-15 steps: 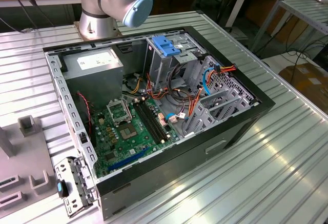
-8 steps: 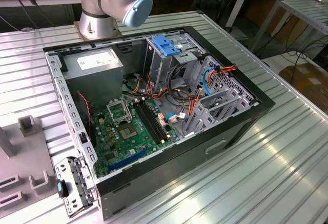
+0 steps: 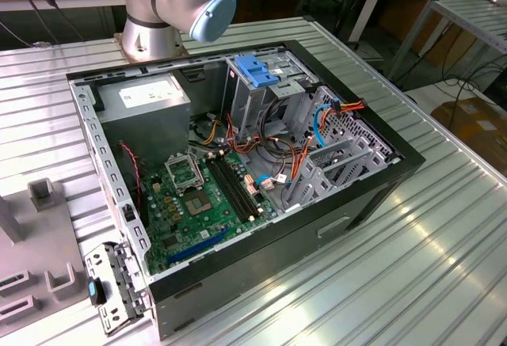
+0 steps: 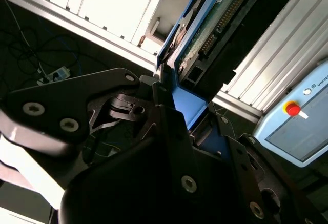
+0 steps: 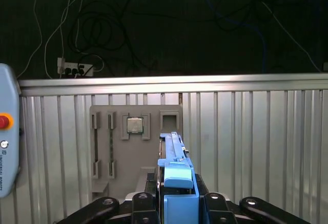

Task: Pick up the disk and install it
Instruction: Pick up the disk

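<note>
Ribbed tabletop (image 5: 256,131) lies beyond the hand (image 5: 177,203), which is closed tight on the disk (image 5: 173,155); the disk juts ahead of it, on edge. Pick looks done, now transport. Install prob. needs rails squared w/ cage (image 3: 257,93) slot; cables (image 3: 317,124) crowd it, little room.

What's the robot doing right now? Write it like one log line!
pincer: shut on disk | disk: held by its blue-railed end, not yet installed | computer case: open, lying on its side
</note>
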### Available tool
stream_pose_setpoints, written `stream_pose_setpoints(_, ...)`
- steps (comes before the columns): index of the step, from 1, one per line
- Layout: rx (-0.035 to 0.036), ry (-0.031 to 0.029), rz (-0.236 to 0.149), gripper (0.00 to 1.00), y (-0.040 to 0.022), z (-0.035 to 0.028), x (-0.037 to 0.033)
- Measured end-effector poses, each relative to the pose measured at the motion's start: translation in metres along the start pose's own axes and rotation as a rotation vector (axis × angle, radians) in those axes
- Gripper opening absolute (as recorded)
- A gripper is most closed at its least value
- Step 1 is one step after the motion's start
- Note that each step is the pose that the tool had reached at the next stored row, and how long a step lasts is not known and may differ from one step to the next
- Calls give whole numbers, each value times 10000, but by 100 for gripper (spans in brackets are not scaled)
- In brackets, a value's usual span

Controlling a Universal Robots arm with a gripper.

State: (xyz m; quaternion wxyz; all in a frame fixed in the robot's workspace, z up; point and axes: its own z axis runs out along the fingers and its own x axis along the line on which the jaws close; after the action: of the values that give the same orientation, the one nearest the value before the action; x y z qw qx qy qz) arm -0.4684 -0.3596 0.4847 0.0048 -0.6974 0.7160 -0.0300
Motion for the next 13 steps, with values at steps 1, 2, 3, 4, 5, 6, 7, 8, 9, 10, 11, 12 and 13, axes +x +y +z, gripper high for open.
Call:
stream_pose_setpoints(1,0,0,0,37,0,-4,0)
stream_pose_setpoints(2,0,0,0,37,0,-9,0)
stream_pose_setpoints(3,-1,0,0,37,-1,-14,0)
stream_pose_setpoints(4,0,0,0,37,-1,-18,1)
stream_pose_setpoints(5,0,0,0,37,-1,-24,1)
stream_pose_setpoints(6,0,0,0,37,-1,-29,1)
stream_pose_setpoints(7,1,0,0,37,-2,-34,1)
stream_pose_setpoints(8,0,0,0,37,-2,-38,1)
stream_pose_setpoints(9,0,0,0,37,-2,-41,1)
stream_pose_setpoints(10,0,0,0,37,-2,-46,2)
stream_pose_setpoints(11,0,0,0,37,-2,-50,2)
stream_pose_setpoints(12,0,0,0,37,-3,-57,2)
stream_pose_setpoints(13,0,0,0,37,-3,-61,2)
